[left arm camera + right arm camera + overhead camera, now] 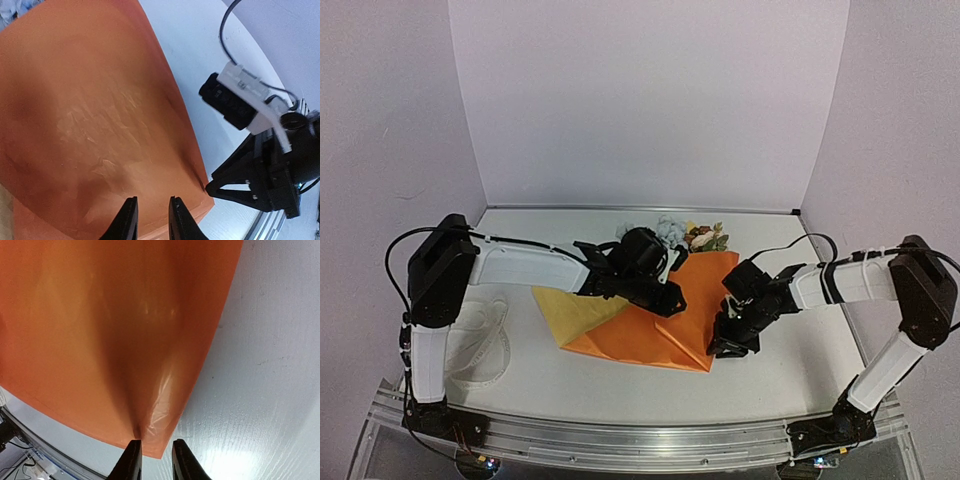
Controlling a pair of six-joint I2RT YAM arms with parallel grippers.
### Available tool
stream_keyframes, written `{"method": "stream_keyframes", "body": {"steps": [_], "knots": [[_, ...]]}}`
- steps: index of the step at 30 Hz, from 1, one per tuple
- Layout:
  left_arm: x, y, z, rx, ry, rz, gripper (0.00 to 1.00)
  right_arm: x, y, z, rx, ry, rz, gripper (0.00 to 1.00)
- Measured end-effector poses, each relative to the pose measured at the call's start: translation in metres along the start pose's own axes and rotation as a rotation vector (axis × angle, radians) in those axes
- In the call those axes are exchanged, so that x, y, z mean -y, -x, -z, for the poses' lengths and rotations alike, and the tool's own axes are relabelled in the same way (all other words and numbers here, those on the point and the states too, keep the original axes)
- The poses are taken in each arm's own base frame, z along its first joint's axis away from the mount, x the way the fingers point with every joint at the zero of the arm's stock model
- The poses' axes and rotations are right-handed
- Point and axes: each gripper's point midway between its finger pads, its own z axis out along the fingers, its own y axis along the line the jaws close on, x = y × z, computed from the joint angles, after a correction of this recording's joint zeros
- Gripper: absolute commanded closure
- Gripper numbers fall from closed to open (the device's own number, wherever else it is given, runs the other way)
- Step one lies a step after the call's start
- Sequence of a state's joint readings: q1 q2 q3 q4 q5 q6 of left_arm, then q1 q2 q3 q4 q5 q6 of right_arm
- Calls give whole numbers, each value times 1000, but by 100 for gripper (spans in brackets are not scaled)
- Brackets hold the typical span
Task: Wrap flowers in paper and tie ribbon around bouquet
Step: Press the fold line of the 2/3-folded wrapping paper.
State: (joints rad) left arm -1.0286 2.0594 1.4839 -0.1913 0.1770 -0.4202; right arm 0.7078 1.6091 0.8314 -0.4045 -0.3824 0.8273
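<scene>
Hovering low over the paper [90, 115], the left gripper [150, 221] is showing its jaws a narrow slit apart; flat orange sheet is visible through the gap and nothing appears to be pinched. The right gripper [152, 460] is standing at the sheet's near corner, its jaws also slightly parted; a crease is running straight into its fingertips, and I cannot tell whether a fold is nipped there.

Outward, seen from above: the paper is lying folded on the table [790, 380], orange face up, with a pale yellow flap poking out at 9 o'clock. Its long axis is running from the near corner at 6 o'clock up to the wide end at 12 o'clock, where the flowers [692, 236] are showing blue, white and brown heads; the stems are hidden under the fold. No true container is in view, so the fold is serving as the only holder, and the bouquet is looking loosely formed, not yet tied.

The ribbon [485, 345] is lying coiled well apart at 8 o'clock from the paper, just beside the left arm's base. Judgement: the left arm is the nearer one for fetching it, while the right is placed to be pinning the near corner.
</scene>
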Motion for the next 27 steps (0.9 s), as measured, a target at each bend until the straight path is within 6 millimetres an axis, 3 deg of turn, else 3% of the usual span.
{"method": "stream_keyframes", "body": {"steps": [11,17,22,27], "knots": [[-41,-80,-16,-161,50,88,88,-15,11,12,28,33,13,73],[-40,-78,-18,-147,42,95,89,-30,25,10,33,61,-1,78],[-41,-77,-19,-140,45,99,91,-23,28,4,18,48,-42,82],[-42,-78,-20,-141,50,107,95,-12,43,2,25,53,-108,82]]}}
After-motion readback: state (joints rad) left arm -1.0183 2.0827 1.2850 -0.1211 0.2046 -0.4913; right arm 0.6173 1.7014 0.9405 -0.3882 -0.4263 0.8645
